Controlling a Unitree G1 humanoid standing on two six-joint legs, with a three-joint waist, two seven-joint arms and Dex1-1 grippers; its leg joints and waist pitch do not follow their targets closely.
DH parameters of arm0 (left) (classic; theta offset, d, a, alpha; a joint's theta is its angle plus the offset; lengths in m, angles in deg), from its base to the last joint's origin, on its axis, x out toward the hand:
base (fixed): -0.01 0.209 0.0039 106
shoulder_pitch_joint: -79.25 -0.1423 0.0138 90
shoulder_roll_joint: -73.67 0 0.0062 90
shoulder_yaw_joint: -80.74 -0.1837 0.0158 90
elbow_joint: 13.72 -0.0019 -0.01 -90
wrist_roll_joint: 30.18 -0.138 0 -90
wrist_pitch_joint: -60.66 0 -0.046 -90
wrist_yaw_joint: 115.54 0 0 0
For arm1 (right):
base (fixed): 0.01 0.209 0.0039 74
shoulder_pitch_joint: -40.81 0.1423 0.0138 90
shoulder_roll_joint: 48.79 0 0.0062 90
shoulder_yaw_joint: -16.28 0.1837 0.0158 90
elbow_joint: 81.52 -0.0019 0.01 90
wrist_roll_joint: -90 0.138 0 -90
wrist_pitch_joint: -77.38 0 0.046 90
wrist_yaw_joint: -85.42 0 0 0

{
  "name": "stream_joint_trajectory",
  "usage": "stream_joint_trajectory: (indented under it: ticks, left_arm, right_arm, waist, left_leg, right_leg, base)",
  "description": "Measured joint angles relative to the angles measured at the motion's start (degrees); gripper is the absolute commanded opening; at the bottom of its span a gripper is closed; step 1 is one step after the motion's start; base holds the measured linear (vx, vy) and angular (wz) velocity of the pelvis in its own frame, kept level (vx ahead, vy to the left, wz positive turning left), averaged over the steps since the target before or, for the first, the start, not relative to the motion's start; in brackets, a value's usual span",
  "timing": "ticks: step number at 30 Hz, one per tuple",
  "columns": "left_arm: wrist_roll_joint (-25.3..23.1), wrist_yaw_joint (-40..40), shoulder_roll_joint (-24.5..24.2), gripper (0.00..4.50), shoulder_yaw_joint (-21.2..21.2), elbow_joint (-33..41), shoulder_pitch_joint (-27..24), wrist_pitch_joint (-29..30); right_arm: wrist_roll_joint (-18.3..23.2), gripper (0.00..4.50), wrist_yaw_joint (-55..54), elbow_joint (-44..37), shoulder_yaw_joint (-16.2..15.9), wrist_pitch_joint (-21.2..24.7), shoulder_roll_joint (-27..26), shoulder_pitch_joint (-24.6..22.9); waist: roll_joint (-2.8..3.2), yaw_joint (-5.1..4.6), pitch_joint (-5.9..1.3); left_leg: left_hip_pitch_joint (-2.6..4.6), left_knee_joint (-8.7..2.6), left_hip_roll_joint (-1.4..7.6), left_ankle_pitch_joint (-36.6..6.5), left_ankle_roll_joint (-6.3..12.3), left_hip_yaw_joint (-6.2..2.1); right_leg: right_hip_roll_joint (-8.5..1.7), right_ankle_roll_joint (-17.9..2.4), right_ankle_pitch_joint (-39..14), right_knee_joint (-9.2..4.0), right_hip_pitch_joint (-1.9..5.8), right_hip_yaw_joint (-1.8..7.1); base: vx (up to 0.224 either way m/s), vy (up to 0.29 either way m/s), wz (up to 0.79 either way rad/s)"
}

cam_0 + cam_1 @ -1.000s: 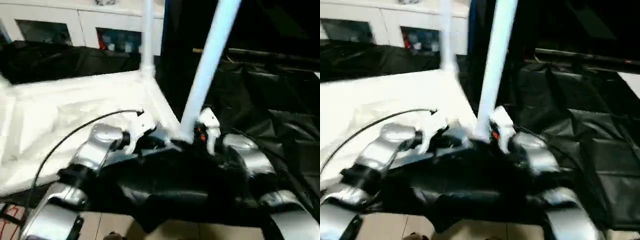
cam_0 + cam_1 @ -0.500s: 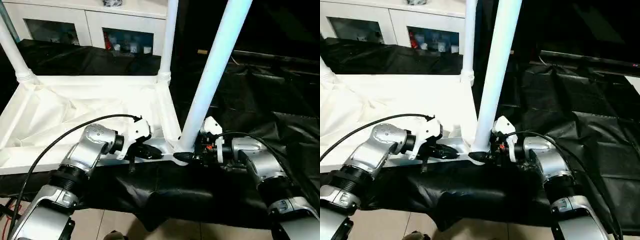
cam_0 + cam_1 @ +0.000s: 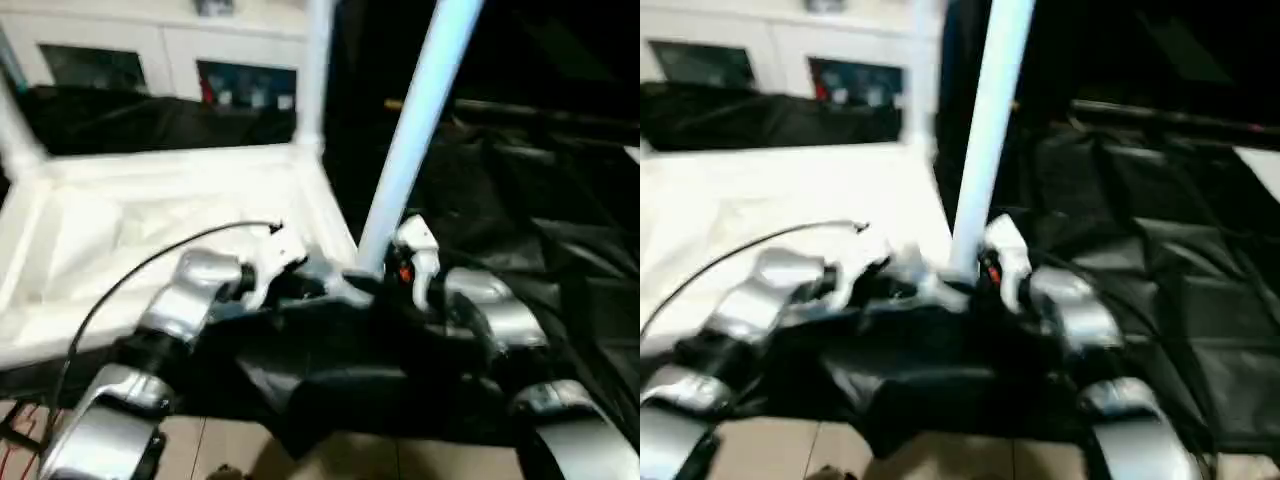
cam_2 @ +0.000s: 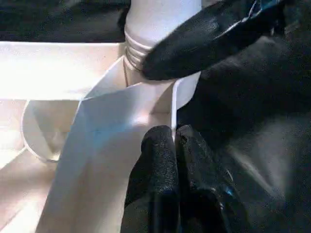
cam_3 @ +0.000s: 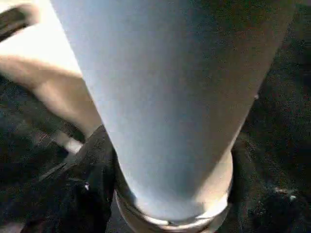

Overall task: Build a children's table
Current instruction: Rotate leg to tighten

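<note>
Leg fitting at the near right corner. The table top lies inverted on black sheeting; far legs already stand in their sockets. The near leg rises toward 1 o'clock from its corner socket. Left gripper, pressed together, pinches the top's rim. Right gripper stands at the leg's base; it clasps the leg. Probable next move: push the leg fully home.

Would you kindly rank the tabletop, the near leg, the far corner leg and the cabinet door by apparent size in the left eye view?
1. tabletop
2. near leg, enlarged by nearness
3. cabinet door
4. far corner leg
</note>
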Motion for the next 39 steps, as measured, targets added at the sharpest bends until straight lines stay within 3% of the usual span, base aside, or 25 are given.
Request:
stream_joint_trajectory:
  ticks: [6, 9, 13, 20, 25, 29, 39]
  left_arm:
    - [-1.1, 5.8, 3.2, 0.00, 0.5, -1.6, 1.3, 1.2]
    - [-1.2, 5.3, 3.2, 0.00, 0.5, -1.4, 1.3, 1.2]
    - [-1.2, 3.0, 2.0, 0.00, 0.3, -0.5, 1.0, 0.8]
    - [0.9, -6.5, -1.9, 0.00, -0.8, 3.8, -2.0, -1.4]
    - [2.3, -12.6, -4.3, 0.00, -1.8, 4.8, -2.7, -2.8]
    - [3.0, -17.2, -5.8, 0.00, -2.9, 5.4, -3.1, -3.8]
    - [4.3, -21.8, -7.6, 0.00, -3.3, 6.7, -4.1, -4.0]
  right_arm:
    - [-0.8, 2.76, -10.6, 4.9, 1.5, -3.4, -2.7, 2.4]
    - [-0.6, 3.47, -10.0, 5.7, 2.1, -4.2, -2.9, 2.8]
    - [-0.5, 3.82, -4.4, 5.5, 2.0, -4.5, -1.7, 2.7]
    - [0.0, 3.82, 12.1, 0.3, -1.6, -6.3, 3.3, -1.3]
    - [1.3, 3.82, 22.6, -4.4, -3.4, -5.3, 6.7, -4.2]
    - [2.1, 3.82, 30.5, -9.0, -5.6, -3.0, 10.0, -6.2]
    - [2.5, 3.00, 34.5, -13.2, -6.9, 0.4, 11.2, -7.8]
  waist:
    - [0.08, 0.03, -0.05]
    - [0.11, 0.09, -0.07]
    - [0.11, -0.04, -0.07]
    - [0.14, 0.18, -0.04]
    - [0.18, 0.86, 0.00]
    - [0.23, 1.96, 0.04]
    - [0.23, 2.14, 0.04]
  left_leg:
    - [-0.02, -0.02, 0.00, 0.0, 0.00, -0.02]
    - [-0.04, -0.02, 0.00, 0.0, 0.00, -0.01]
    - [-0.12, -0.03, 0.02, 0.0, 0.00, -0.01]
    - [-0.23, -0.03, 0.05, 0.0, 0.01, 0.03]
    - [-0.24, -0.01, 0.05, 0.0, 0.01, 0.13]
    - [-0.21, -0.01, 0.07, 0.0, 0.01, 0.22]
    - [-0.24, -0.01, 0.07, 0.0, 0.01, 0.23]
  right_leg:
    - [0.00, 0.0, 0.1, 0.00, 0.00, -0.02]
    - [0.00, -0.3, 0.2, 0.00, 0.00, -0.02]
    - [0.01, -0.3, 0.2, -0.01, -0.05, -0.03]
    - [0.03, -0.1, 0.1, -0.06, -0.13, -0.05]
    - [0.01, -0.2, 0.1, -0.05, -0.11, -0.06]
    - [0.02, -0.2, 0.1, 0.02, -0.09, -0.06]
    - [0.00, -0.2, 0.1, 0.00, -0.08, -0.04]
  base:
    - [0.000, 0.000, 0.00]
    - [0.000, 0.000, 0.00]
    - [0.000, 0.000, 0.00]
    - [0.000, 0.000, 0.00]
    - [0.000, 0.000, 0.00]
    - [0.000, 0.000, 0.00]
    - [0.000, 0.000, 0.00]
